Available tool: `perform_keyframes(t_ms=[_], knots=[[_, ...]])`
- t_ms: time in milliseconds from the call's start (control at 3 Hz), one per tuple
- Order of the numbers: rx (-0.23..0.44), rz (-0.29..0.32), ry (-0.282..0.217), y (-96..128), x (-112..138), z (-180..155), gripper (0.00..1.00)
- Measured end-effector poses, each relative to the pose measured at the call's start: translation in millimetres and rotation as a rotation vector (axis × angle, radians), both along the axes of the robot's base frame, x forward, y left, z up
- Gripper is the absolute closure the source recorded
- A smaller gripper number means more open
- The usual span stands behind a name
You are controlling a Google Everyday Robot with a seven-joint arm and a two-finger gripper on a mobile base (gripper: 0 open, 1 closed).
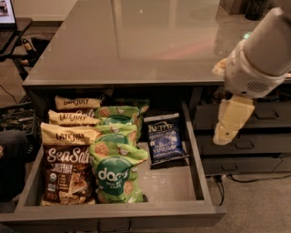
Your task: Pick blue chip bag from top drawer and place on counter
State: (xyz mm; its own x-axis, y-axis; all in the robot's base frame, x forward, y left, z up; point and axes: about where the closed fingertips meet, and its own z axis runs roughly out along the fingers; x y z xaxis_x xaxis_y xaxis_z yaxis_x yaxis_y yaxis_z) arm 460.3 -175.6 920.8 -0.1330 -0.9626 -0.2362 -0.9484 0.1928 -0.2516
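Camera view: glossy blue chip bag (164, 139) flat in top drawer (173, 184); cream end effector (231, 122) right, grip unclear.

Green dang bags (117, 170) left of middle, brown-and-cream Late July bags (67, 166) beside them, leftmost. Narrow grey drawers (248, 143) at right; laptop (6, 13) far left.

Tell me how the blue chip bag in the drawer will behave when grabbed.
The blue chip bag looks small, so it is probably light and crushable. Its glossy film may slip or crumple under a pinch. Lying in the top drawer, it shouldn't roll. The gripper hangs outside, to the drawer's right.
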Motion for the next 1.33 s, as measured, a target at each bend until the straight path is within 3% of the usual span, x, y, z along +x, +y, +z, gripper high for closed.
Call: perform_keyframes(t_ms=[333, 667, 1000, 1333], knots=[[0.031, 0.047, 0.023, 29.4, 15.4, -34.3, 0.00], [0.031, 0.047, 0.023, 29.4, 15.4, -34.3, 0.00], [0.029, 0.040, 0.032, 45.5, 26.7, -67.1, 0.00], [-0.001, 0.030, 0.031, 58.2, 54.9, -108.4, 0.00]])
